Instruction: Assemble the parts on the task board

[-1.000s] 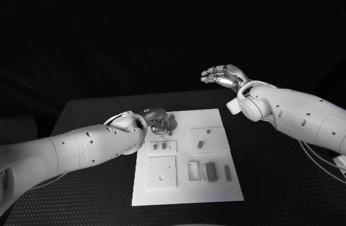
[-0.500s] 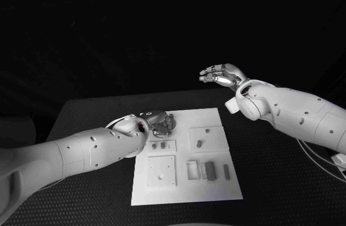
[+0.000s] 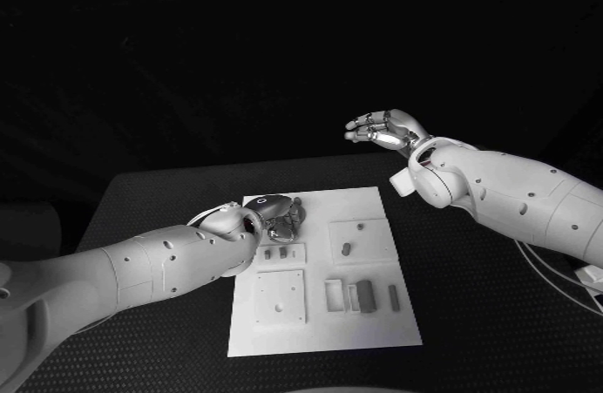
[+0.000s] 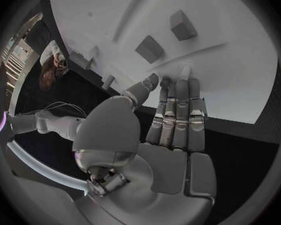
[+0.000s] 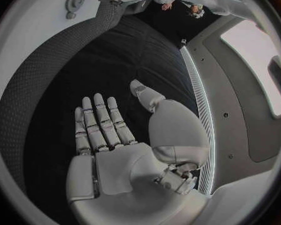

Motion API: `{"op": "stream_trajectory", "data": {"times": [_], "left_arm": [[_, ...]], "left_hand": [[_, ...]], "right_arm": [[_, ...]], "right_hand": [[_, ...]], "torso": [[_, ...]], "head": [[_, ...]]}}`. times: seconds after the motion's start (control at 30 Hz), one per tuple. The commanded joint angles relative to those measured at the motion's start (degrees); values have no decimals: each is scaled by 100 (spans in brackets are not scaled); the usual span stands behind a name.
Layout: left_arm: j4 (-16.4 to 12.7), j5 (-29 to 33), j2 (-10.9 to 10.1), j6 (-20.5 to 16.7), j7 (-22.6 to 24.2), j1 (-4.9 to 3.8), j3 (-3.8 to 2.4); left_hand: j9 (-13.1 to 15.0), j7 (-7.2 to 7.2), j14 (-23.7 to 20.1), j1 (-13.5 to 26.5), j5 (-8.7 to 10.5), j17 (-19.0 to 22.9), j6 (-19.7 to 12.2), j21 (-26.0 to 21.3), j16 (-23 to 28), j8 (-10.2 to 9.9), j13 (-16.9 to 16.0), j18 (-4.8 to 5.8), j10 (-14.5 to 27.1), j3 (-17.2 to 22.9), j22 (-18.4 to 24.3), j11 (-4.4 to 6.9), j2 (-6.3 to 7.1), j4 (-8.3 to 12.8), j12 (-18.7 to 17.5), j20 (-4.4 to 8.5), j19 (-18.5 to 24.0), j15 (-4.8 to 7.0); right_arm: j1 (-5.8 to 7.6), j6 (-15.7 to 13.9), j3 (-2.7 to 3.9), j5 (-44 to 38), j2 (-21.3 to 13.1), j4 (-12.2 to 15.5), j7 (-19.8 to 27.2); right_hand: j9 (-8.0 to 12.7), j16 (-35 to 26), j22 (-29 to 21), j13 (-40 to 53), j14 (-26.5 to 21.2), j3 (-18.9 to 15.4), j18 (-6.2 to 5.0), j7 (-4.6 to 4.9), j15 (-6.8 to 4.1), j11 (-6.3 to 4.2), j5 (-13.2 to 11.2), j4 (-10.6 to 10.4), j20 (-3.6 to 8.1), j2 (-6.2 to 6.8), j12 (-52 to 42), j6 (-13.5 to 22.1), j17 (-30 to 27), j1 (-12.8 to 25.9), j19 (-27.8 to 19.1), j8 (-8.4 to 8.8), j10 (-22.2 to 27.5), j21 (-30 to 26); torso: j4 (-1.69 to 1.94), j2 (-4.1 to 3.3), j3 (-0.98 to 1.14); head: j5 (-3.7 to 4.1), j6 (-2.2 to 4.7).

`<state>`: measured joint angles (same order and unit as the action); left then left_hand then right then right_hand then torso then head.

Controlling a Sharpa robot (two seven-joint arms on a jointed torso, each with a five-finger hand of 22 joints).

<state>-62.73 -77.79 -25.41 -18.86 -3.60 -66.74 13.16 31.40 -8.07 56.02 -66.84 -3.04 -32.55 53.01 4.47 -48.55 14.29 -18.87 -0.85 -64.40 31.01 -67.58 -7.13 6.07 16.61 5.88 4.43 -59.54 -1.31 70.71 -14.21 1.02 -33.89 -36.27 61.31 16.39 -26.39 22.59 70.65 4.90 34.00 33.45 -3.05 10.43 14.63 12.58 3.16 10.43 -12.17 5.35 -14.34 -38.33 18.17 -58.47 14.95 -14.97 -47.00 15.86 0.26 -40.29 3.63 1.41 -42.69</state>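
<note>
White task board [image 3: 377, 203] lies on the black table [image 3: 164, 193]; the left hand [image 3: 279, 214] rests on its far-left corner, fingers extended and empty. Right hand [image 3: 383, 132] hangs raised, loosely spread, holding nothing.

Small parts [image 3: 366, 295] on white task board [image 3: 377, 336]

Both arms wear smooth white rounded shells dotted with small dark screw holes — the left arm [image 3: 138, 267] and the right arm [image 3: 515, 197] alike. Each robot hand is silver metal with segmented fingers — left [image 4: 159, 135], right [image 5: 125, 155]. Thin pale cables [image 3: 559, 284] trail by the right arm.
</note>
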Motion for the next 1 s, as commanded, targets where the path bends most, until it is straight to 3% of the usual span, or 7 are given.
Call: {"op": "stream_trajectory", "data": {"times": [0.03,0.5,0.67,1.0], "left_arm": [[36,-34,32,137,20,28,6],[50,-236,47,213,-66,46,9],[52,-511,29,387,-141,46,11],[85,-668,55,376,-129,46,47]], "left_hand": [[-10,-34,38,-58,-21,25,28,-4,5,13,9,5,-49,23,-7,14,-27,-10,-31,-6,-45,9],[-51,-38,184,-197,-9,48,182,33,-99,75,48,-6,-276,150,-70,85,-108,-5,-41,54,-200,81],[-72,6,270,-405,-3,70,296,42,-158,125,66,2,-433,348,-110,137,-58,6,-48,101,-297,128],[-91,24,355,-531,2,68,346,72,-236,147,87,0,-515,382,-171,163,40,9,-75,142,-399,164]], "right_arm": [[1,90,3,-34,0,20,45],[1,96,3,-34,-7,30,45],[1,98,3,-34,-11,25,46],[1,102,3,-34,-9,29,47]], "right_hand": [[6,-39,6,-9,-34,-31,90,302,11,-3,-31,-5,-7,-31,28,3,-6,25,-12,-37,-27,-36],[8,-40,10,-14,-34,-33,90,301,10,-3,-31,-7,-8,-33,28,2,-7,27,-11,-40,-30,-41],[9,-41,12,-16,-34,-33,91,301,10,-3,-31,-8,-8,-33,28,2,-7,29,-11,-41,-30,-43],[11,-42,16,-20,-34,-35,91,301,11,-3,-31,-15,-10,-41,28,1,-8,35,-10,-43,-32,-48]], "torso": [[0,-3,0],[5,6,1],[2,6,1],[9,7,-2]], "head": [[12,-1],[35,-18],[49,-32],[56,-32]]}}
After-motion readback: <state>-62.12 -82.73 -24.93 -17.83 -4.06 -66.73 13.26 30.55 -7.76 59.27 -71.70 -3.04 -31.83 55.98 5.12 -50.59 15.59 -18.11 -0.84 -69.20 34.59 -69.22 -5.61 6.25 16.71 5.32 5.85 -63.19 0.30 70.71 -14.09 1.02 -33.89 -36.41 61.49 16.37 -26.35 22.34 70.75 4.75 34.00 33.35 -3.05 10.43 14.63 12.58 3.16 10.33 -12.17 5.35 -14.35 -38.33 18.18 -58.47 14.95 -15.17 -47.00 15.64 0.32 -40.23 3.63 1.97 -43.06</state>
